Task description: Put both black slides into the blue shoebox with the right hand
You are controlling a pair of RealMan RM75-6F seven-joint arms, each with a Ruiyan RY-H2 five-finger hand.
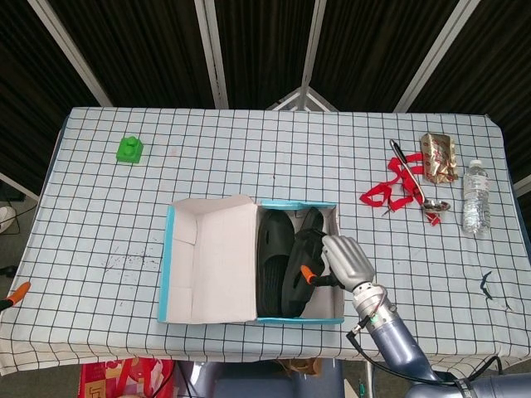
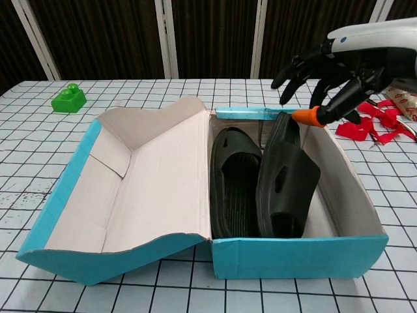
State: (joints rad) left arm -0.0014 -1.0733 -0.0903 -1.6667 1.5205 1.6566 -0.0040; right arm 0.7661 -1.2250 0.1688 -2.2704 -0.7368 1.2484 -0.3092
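The blue shoebox (image 1: 167, 265) (image 2: 296, 255) lies open at the table's front, its lid folded out to the left. Two black slides are inside it: one (image 1: 270, 261) (image 2: 234, 179) lies flat, the other (image 1: 299, 249) (image 2: 283, 179) leans on its edge against it. My right hand (image 1: 344, 259) (image 2: 332, 65) hovers above the box's right side with its fingers partly open and nothing in them, clear of the tilted slide. The left hand is out of sight in the chest view; its orange fingertip shows at the left edge of the head view.
A green block (image 1: 129, 149) (image 2: 68, 99) sits at the far left. Red straps (image 1: 390, 189) (image 2: 378, 120), a metal spoon (image 1: 415, 186), a foil packet (image 1: 438, 157) and a water bottle (image 1: 475, 197) lie at the far right.
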